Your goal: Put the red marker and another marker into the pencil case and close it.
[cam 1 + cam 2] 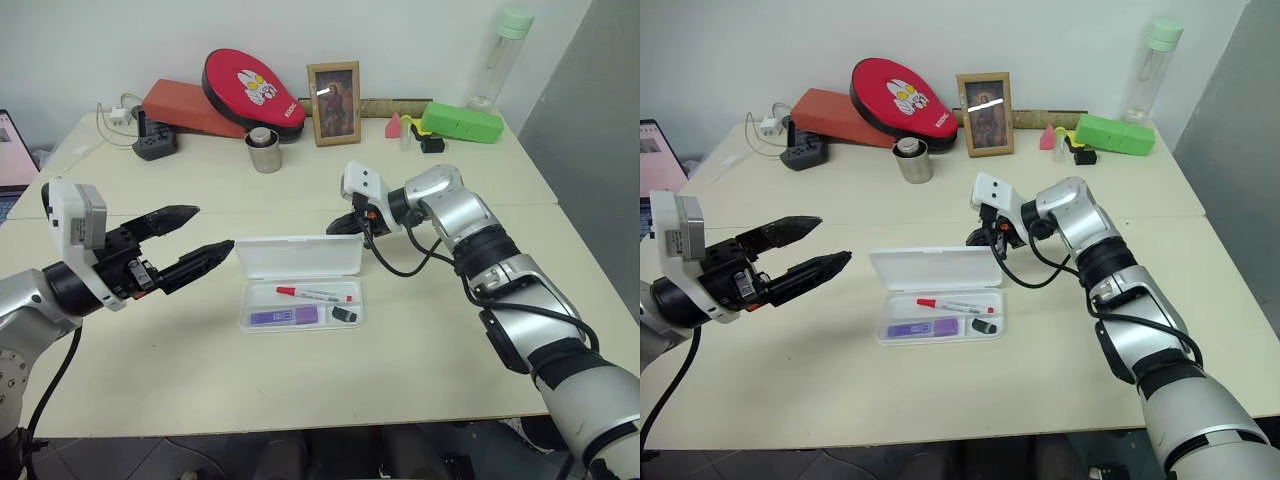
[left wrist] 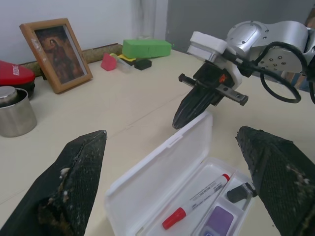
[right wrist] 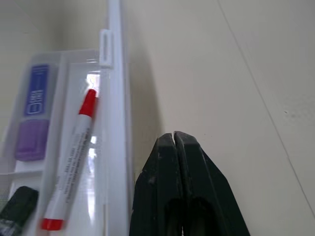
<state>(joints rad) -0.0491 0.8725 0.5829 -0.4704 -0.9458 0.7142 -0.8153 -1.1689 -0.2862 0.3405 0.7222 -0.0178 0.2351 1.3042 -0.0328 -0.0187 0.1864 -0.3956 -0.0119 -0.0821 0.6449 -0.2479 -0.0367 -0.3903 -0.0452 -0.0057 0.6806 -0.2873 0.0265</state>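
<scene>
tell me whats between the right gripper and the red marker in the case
The raised lid of the pencil case. The shut right gripper sits behind it, the red marker in the tray in front; the left wrist view shows it best.

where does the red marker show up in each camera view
Left eye view: red marker in the open pencil case, upper groove.
Right eye view: centre, same groove.
Left wrist view: low, between the fingers.
Right wrist view: left side, beside the raised lid.
Shared landmark: the purple marker lying alongside it.
</scene>
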